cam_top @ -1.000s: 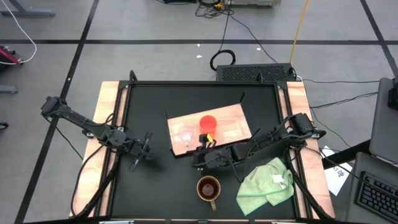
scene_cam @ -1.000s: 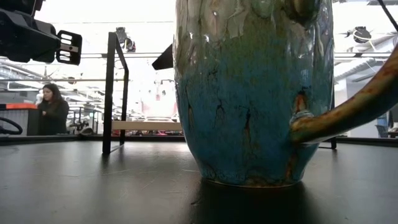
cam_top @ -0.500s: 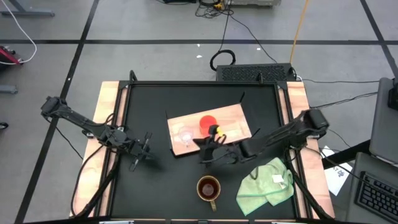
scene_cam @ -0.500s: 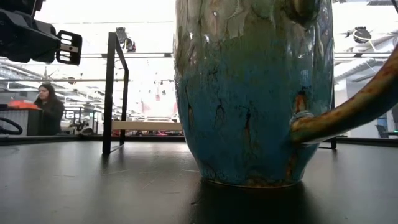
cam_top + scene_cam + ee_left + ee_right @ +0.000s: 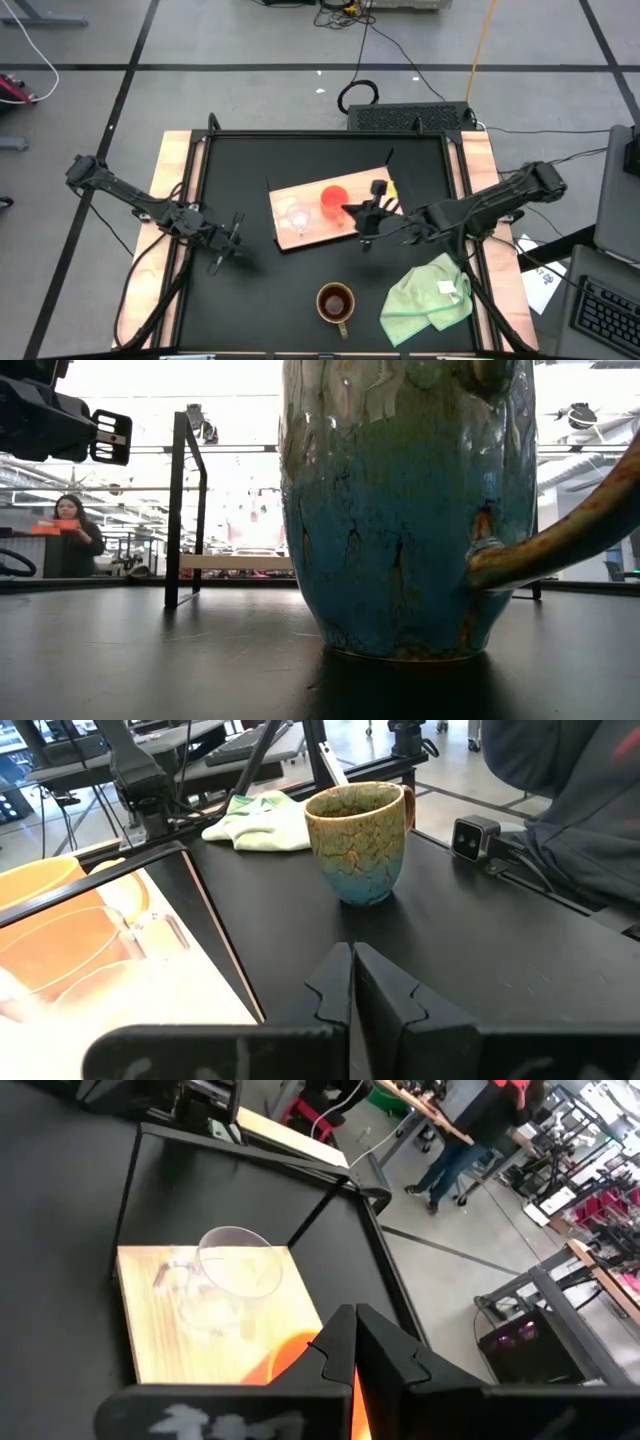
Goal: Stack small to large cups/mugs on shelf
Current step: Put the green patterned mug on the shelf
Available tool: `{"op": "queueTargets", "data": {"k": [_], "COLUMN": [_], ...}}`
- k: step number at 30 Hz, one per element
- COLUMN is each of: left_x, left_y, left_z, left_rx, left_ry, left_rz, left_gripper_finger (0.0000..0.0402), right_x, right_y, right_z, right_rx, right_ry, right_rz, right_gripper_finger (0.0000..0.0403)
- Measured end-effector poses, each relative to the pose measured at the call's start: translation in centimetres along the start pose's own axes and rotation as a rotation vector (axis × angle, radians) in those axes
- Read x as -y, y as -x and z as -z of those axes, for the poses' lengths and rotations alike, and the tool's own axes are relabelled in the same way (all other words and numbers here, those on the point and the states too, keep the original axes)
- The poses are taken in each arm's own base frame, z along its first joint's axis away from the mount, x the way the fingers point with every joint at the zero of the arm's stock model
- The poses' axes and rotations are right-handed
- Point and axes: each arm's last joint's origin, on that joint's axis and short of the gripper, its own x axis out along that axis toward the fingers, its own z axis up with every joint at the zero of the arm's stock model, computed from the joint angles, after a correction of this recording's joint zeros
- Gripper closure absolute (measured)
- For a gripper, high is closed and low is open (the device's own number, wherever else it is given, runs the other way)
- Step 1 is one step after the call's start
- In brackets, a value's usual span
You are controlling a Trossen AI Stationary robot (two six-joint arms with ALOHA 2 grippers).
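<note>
Three cups, one board, one cloth and two arms are counted on the black tabletop [image 5: 250, 290].

Furthest left, the left gripper [image 5: 232, 243] is held over bare tabletop, well apart from every cup; its two fingers are seen pressed together in its wrist view, with nothing between them.

Next, the light wooden board [image 5: 375, 185] lies slantwise near the middle of the table. Two of the three cups stand on it. The clear glass cup [image 5: 296, 218] is placed upright at the board's left end, and nothing can be seen inside it. Just to its right the orange cup [image 5: 333, 197] stands upright, apart from the glass cup; its inside is seen as plain orange, with no contents that can be made out.

The third cup, the dark brown mug [image 5: 335, 302], is set off the board, on the tabletop at the near edge, well apart from the other two. A brown inside is seen from above, and whether anything is in it cannot be told. In the low view its blue-green crackled wall fills most of the picture.

To the right of the orange cup, the right gripper [image 5: 372, 208] is held over the board's right half, its fingers closed on nothing.

Furthest right, the light green cloth [image 5: 428, 292] lies crumpled beside the mug.

A person [image 5: 74, 534] is seen in the room beyond the table.
</note>
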Motion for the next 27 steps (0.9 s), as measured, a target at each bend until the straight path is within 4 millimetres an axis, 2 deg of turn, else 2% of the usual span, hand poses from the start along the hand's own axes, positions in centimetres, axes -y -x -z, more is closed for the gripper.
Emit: {"op": "queueTargets", "data": {"k": [5, 9, 15, 21, 27], "left_x": [0.0, 0.2, 0.4, 0.4, 0.7], "left_y": [0.0, 0.0, 0.0, 0.1, 0.1], "left_z": [0.0, -0.1, -0.6, -1.1, -1.3], "left_rx": [0.001, 0.012, 0.053, 0.092, 0.112], "left_ry": [0.000, -0.018, -0.087, -0.083, -0.090], "left_rz": [0.003, 0.010, -0.024, -0.054, -0.035], "left_gripper_finger": [0.0383, 0.0383, 0.0383, 0.0383, 0.0383], "right_x": [2.2, 3.5, 4.2, 4.6, 5.2], "right_y": [3.1, 4.9, 6.2, 7.2, 8.6], "right_z": [0.9, 2.4, 5.7, 9.1, 11.3], "right_rx": [0.026, 0.037, 0.034, 0.013, -0.002], "right_ry": [-0.037, -0.076, -0.078, -0.097, -0.134], "right_rz": [-0.008, -0.015, -0.015, -0.019, -0.035], "right_gripper_finger": [0.0403, 0.0403, 0.0403, 0.0403, 0.0403]}}
